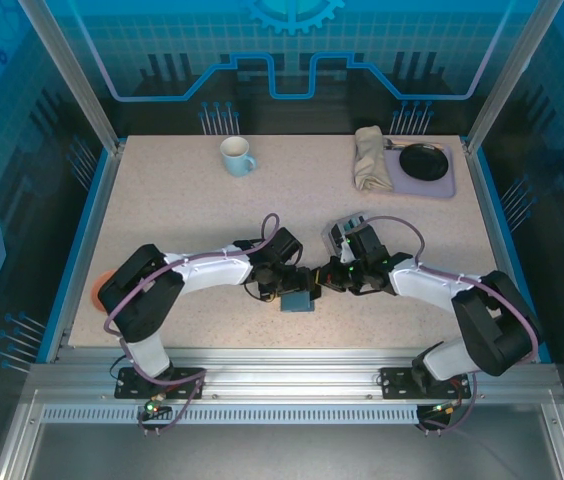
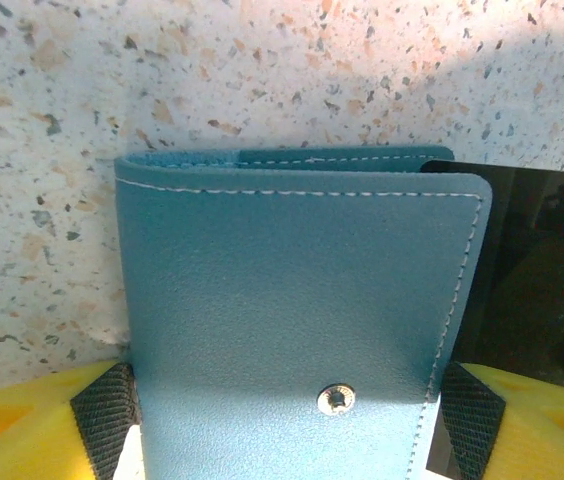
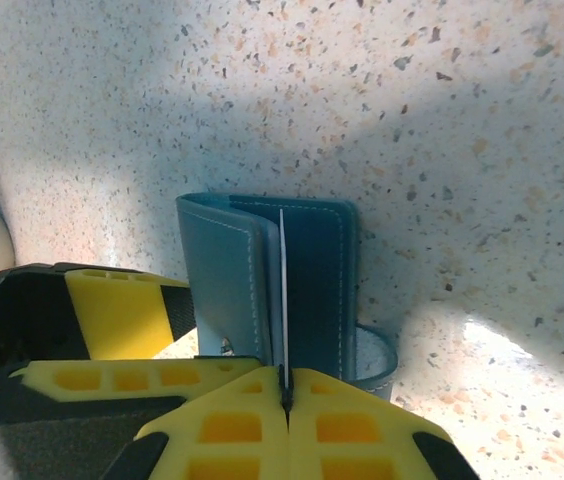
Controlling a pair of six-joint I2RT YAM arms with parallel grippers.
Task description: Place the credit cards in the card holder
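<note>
A: Where's the card holder (image 2: 292,330)?
B: Between the spread fingers (image 2: 102,425) of the left gripper (image 2: 287,440).
A: And the right gripper (image 3: 285,400)?
B: Pinched tight on a thin credit card (image 3: 283,290), edge-on, standing inside the holder just ahead.

You've got a speckled beige surface (image 1: 162,200) here. Sitting on it: a pale mug (image 1: 236,156) near the back, a purple tray (image 1: 448,184) with a folded cloth (image 1: 370,158) back right, and the teal card holder (image 1: 300,299) near the front.
</note>
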